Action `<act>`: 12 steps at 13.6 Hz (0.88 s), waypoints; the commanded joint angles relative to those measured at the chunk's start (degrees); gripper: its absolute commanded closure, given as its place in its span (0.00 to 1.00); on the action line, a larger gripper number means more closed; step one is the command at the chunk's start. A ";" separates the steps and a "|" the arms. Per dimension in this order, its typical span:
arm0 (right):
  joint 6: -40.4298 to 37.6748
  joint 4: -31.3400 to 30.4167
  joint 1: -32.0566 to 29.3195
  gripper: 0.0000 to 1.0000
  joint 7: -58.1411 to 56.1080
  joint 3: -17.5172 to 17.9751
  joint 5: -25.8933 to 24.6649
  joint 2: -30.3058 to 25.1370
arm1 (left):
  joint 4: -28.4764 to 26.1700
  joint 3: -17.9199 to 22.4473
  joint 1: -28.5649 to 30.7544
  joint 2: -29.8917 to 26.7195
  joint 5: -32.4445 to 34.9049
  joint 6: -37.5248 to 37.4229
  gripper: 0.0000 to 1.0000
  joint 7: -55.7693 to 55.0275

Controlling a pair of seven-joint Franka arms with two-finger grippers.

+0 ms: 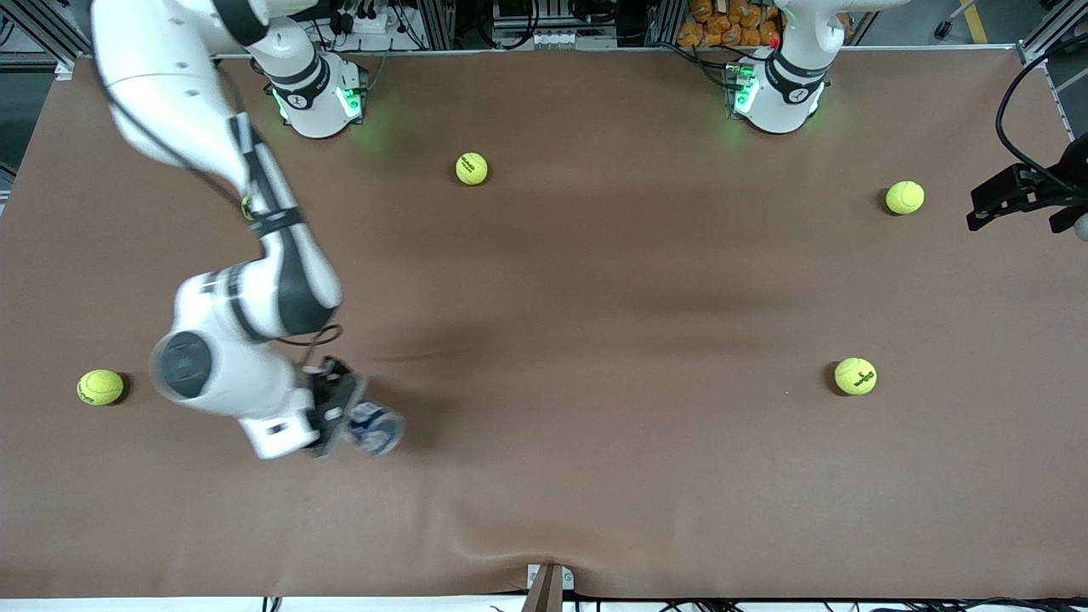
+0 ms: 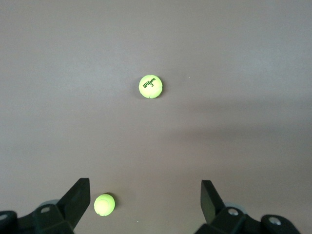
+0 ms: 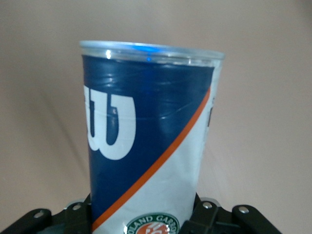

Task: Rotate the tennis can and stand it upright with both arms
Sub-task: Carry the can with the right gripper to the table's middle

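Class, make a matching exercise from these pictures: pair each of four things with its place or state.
Things:
1. tennis can
2. left gripper
3. right gripper
4. table

States:
A. open, above two tennis balls
B. brown, bearing scattered tennis balls
C. shut on the can
D. navy with a white W, held

Pairs: 1-D, 2-A, 3-C, 4-B

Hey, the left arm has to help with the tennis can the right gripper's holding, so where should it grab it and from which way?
Probably a free end of the tennis can. The right gripper is shut around the can's middle, so the round body past its fingers is bare. The left gripper, open, would come from the left arm's end of the table, fingers across the tube.
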 commanded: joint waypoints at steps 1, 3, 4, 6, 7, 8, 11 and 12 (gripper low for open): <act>4.39 0.84 6.87 0.33 -3.56 -1.00 0.13 1.26 | 1.01 -0.38 0.61 0.41 -0.66 -1.02 0.00 -0.11; 5.82 0.84 10.40 0.33 -3.56 -1.00 -1.36 2.40 | 0.92 -0.38 0.70 0.41 -0.66 -1.02 0.00 -0.03; 6.26 0.84 12.68 0.34 -3.56 -1.08 -2.50 3.01 | 0.83 -0.29 0.79 0.41 -0.66 -1.02 0.00 -0.03; 7.76 0.84 17.33 0.35 -2.51 -1.17 -7.41 3.63 | 0.83 -0.29 0.79 0.41 -0.75 -1.02 0.00 -0.03; 7.76 0.84 18.49 0.35 -0.59 -1.17 -8.48 4.42 | 0.83 -0.29 0.79 0.41 -0.75 -1.02 0.00 -0.03; 7.76 0.84 19.89 0.34 2.30 -1.17 -8.58 5.12 | 0.92 -0.29 0.79 0.41 -0.75 -1.02 0.00 -0.03; 10.91 0.84 24.55 0.34 11.18 -1.52 -12.16 7.76 | 0.83 -0.29 0.70 0.41 -0.75 -1.02 0.00 -0.03; 11.18 1.27 25.43 0.34 12.95 -1.70 -15.49 8.72 | 0.92 -0.29 0.70 0.41 -0.75 -1.02 0.00 -0.03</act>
